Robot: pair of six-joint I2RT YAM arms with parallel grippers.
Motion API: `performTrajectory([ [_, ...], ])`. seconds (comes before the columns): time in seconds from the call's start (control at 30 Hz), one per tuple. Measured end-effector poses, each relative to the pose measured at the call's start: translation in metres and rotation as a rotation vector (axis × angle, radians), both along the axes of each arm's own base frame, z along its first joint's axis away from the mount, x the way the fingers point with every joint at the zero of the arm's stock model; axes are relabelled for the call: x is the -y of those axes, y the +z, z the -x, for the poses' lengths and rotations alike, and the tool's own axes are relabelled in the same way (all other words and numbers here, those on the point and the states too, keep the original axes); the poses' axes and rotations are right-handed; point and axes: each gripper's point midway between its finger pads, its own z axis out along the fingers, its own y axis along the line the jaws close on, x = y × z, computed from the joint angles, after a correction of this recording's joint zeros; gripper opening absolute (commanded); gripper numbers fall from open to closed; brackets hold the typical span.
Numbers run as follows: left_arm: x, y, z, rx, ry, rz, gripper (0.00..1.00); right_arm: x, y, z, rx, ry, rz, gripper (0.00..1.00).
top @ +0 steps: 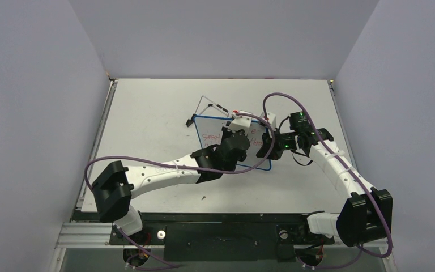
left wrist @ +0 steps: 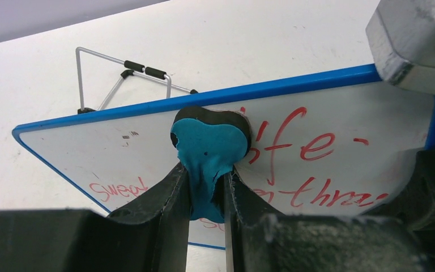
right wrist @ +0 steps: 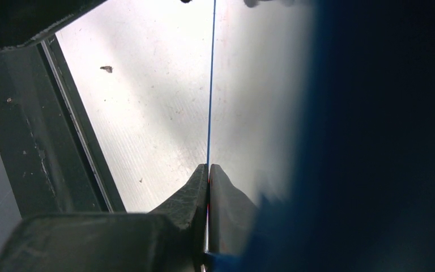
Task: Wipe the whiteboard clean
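**Entry: whiteboard (top: 208,129).** Small, blue-rimmed, rounded corners. Placed mid-table, a little right of centre, long axis running left to right. Silver-grey wire stand (top: 208,102) splayed on the table just beyond the far-left corner. Exact tilt of the face not determinable.

**Left gripper (left wrist: 207,190).** Pinching the eraser (left wrist: 210,141), with its teal foam squashed between the fingers. Eraser pressed against the board face close to the far rim, about midway along the length.

**Right gripper (right wrist: 208,170).** Pressed together on the board's right rim, seen edge-on as a thin blue line (a steadying hold, by the look of it).

**Red handwriting (left wrist: 303,144).** Several words right of the eraser. One word at the near left, and more along the near edge. Far-left stretch of the face bare apart from faint smudges.

**Governing relation.** Remaining writing spread to both sides of the eraser along the long axis, mostly to the right and nearer. Left arm the only one placed to wipe, the right one being occupied at the rim. Probable need: strokes along the length, working toward the near edge, with care near the right gripper.

**Surface.** Table (top: 147,107) white, matt, lightly scuffed, with a dark speck near the front. Board face glossy, likely slick under foam.

**Room.** Plain pale grey walls (top: 34,85) left, right and far. Black rail along the near edge.
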Motion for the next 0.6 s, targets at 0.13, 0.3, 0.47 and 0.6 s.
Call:
performTrajectory([
  [0.13, -0.003, -0.008, 0.005, -0.007, -0.012, 0.044, 0.0, -0.001, 0.0, 0.002, 0.003, 0.013, -0.002, 0.0],
  [0.3, -0.005, -0.022, 0.012, -0.025, -0.037, 0.078, 0.0, -0.001, 0.0, 0.005, -0.006, 0.021, -0.005, 0.0],
  [0.47, -0.004, -0.026, 0.014, -0.034, -0.058, 0.09, 0.0, -0.001, 0.0, 0.005, -0.005, 0.023, -0.004, 0.0],
  [0.6, -0.005, -0.024, 0.013, -0.037, -0.075, 0.081, 0.0, -0.001, 0.0, 0.005, -0.005, 0.023, -0.005, 0.0],
])
